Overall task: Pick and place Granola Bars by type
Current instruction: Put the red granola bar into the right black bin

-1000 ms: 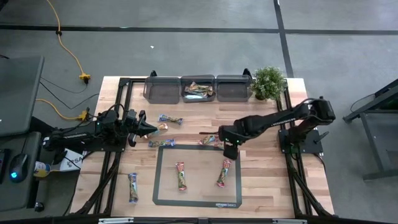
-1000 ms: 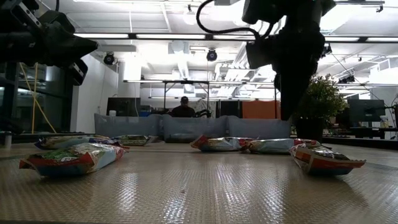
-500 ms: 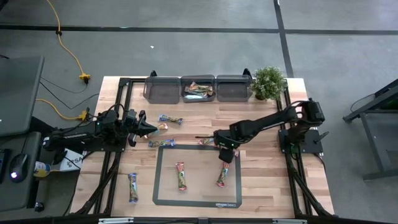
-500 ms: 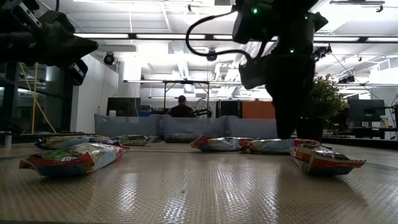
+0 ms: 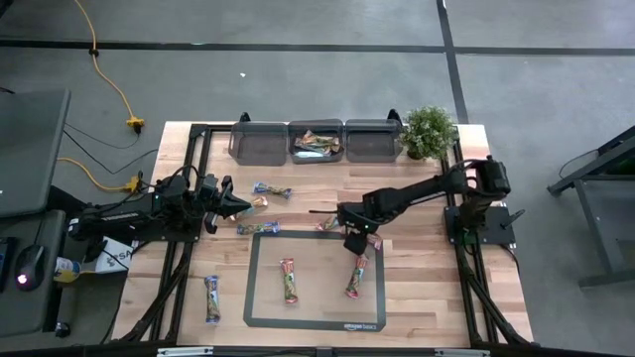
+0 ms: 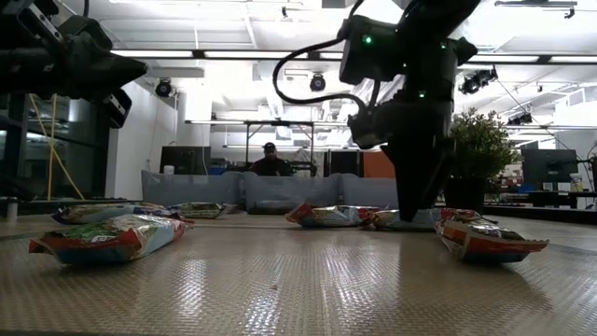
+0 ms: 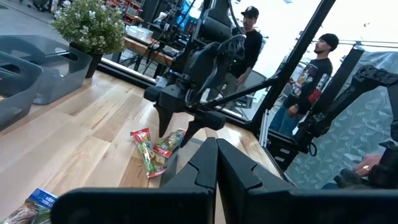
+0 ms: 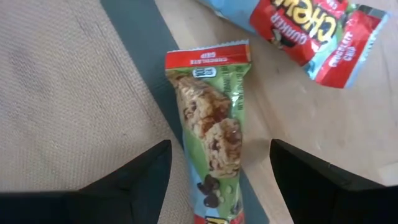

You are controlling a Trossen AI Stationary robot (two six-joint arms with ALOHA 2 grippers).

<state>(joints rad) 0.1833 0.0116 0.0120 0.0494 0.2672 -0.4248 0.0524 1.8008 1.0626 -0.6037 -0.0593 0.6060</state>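
Moved: since a second ago the right gripper [image 5: 344, 223] has come down over the bars near the mat's [image 5: 264, 297] far right corner; left arm unchanged.
High view: right gripper is mid-bench, over two bars [image 5: 329, 225]. Left gripper [image 5: 241, 205] waits near the left edge. More bars: two on the mat [image 5: 288, 279] [image 5: 357, 277], one by the near left corner [image 5: 211, 298], some beside the left gripper [image 5: 270, 190], some in the middle bin [image 5: 317, 144] at the far edge.
Low view: right gripper [image 6: 411, 201] hangs just above the bench, behind the bars.
Left wrist view: left fingers [image 7: 214, 163] pressed together, holding nothing.
Right wrist view: right fingers [image 8: 138, 178] spread wide on either side of a green bar [image 8: 214, 137] lying across the mat edge; a red bar [image 8: 298, 25] lies just beyond it.
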